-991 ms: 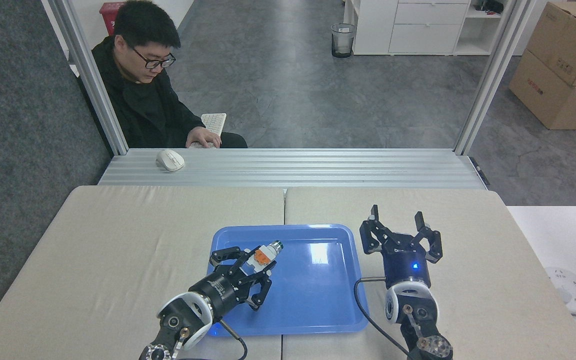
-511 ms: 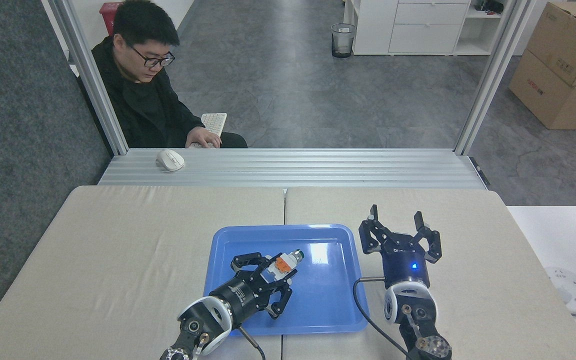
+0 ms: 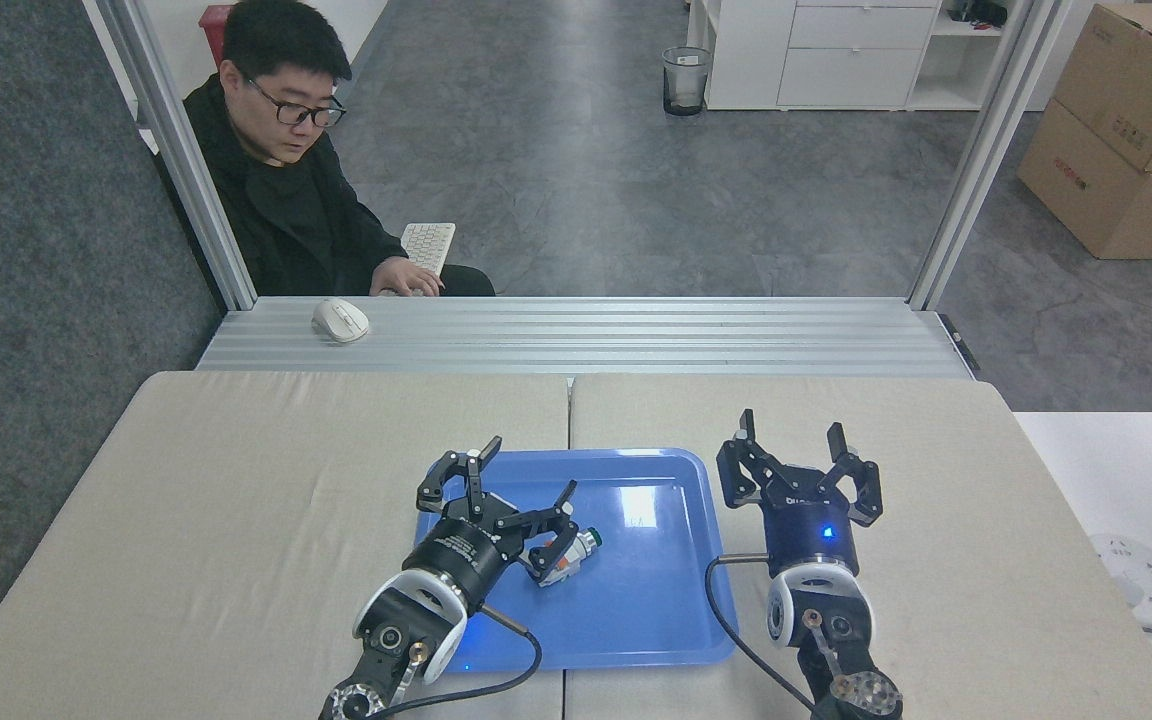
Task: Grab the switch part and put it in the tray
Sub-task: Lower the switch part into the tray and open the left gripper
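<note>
- Our left pincer point(image 3: 521, 492) stands spread wide over the tray's point(image 3: 666, 640) left half, holding nothing; its fingers point(image 3: 564, 497) are splayed apart
- The switch part point(image 3: 568, 556) lies on the tray floor just beside and under the nearer finger; whether they touch, we cannot tell
- Its long axis runs from lower left to upper right; the green-and-silver tip points up-right, toward the tray's middle; the white-and-orange body trails down-left
- Our right pincer point(image 3: 796, 440) is open and empty, held over the beige worktop point(image 3: 236, 480) just past the tray's right rim
</note>
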You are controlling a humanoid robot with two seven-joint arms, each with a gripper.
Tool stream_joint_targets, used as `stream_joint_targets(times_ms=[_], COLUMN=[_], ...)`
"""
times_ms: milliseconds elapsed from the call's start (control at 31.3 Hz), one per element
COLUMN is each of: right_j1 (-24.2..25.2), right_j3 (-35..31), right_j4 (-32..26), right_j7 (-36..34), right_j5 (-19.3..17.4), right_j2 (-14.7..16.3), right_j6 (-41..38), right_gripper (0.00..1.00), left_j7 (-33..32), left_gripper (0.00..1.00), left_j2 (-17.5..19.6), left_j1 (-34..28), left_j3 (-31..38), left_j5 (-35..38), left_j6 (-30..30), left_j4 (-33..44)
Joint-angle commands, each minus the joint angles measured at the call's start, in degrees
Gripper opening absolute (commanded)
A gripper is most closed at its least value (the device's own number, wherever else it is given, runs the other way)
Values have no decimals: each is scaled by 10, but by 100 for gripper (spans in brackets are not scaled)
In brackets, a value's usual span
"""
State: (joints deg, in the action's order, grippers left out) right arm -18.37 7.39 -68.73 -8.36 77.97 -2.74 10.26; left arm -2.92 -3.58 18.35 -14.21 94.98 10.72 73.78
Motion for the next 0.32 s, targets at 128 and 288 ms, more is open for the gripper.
stream_joint_targets(times_ms=[128,288], right_j1=[0,0], right_j3=[0,0], right_j4=[0,0], right_j7=[-1,-1], right_j5=[0,0], right_j2=[-1,-1], right_j6=[0,0], right_gripper=[100,100], left_j7=[51,68], left_gripper=[99,99], left_j2=[52,83], left_j1=[85,79], left_j3=[148,148], left_j5=[-103,-126], left_j6=[-101,-140], left_j4=[-125,-143])
